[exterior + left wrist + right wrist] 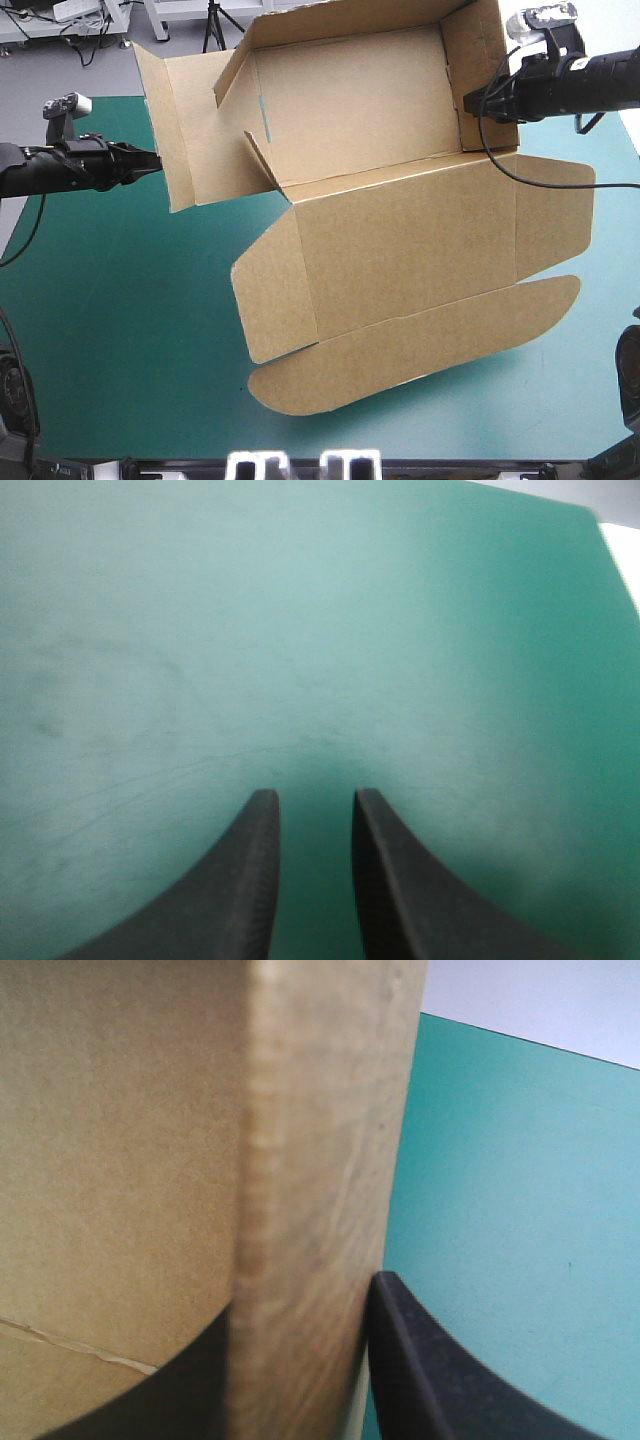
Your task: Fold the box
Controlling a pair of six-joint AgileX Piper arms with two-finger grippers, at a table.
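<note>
The right pincer [300, 1312] is clamped on the box [400, 250]. One black finger [420, 1360] sits on each face of an upright brown side wall [320, 1160], and the grip holds that end of the box off the teal-green desk [120, 330]. The left pincer [312, 802] has its fingers slightly apart with only bare cover between them. In the high view its tip lies at the outer edge of the loose side panel [185, 130], and I cannot tell whether the two touch.

The box spans the desk's middle and far right. The half-raised tray is toward the far edge, and the lid with its long rounded flap [420, 345] hangs toward the near edge.

The step in hand looks like raising and tucking the loose panel on the left side. To do it well, the right grip should stay firm and low on its wall so the tray cannot swing. The left pincer should take the panel near its crease, then turn it inward along the scored line. A hard push at the free edge could buckle the board or twist the box out of the right grip.
</note>
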